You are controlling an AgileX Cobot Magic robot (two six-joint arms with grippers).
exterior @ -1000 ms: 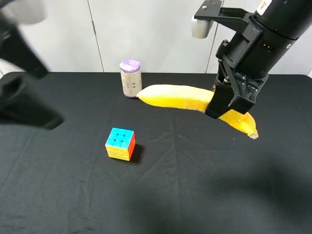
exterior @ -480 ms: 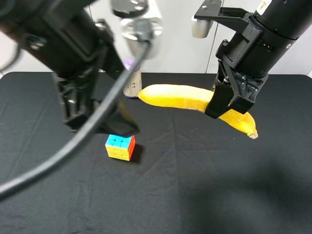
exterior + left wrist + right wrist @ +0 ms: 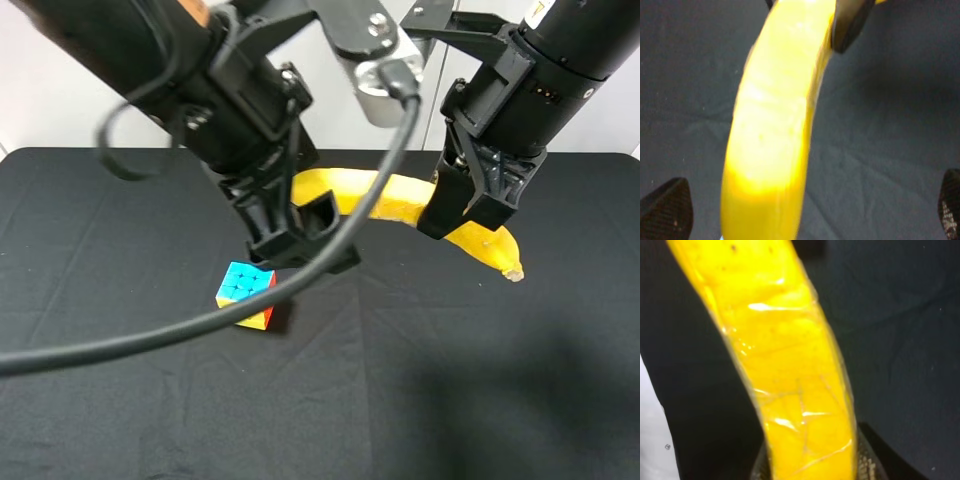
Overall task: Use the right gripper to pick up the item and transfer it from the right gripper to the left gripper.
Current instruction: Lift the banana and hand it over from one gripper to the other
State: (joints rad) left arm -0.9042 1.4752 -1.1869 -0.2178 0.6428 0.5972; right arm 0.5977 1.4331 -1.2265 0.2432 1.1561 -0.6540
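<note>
The yellow banana [image 3: 400,200] hangs in the air over the black table, held near its right half by my right gripper [image 3: 455,215], which is shut on it. My left gripper [image 3: 300,232] is open at the banana's left end. In the left wrist view the banana [image 3: 775,130] lies between the two wide-apart fingertips [image 3: 665,210] without touching them, and a right finger [image 3: 847,25] clamps it farther along. The right wrist view is filled by the banana [image 3: 790,365].
A multicoloured puzzle cube [image 3: 243,292] sits on the black tablecloth [image 3: 450,380] just below the left gripper, partly covered by it. The left arm's black cable [image 3: 200,325] loops low across the left of the table. The purple-topped cylinder is hidden behind the left arm.
The left arm has swept in from the far left to the banana's left end, covering the cylinder. The right gripper still holds the banana almost in the same place.
</note>
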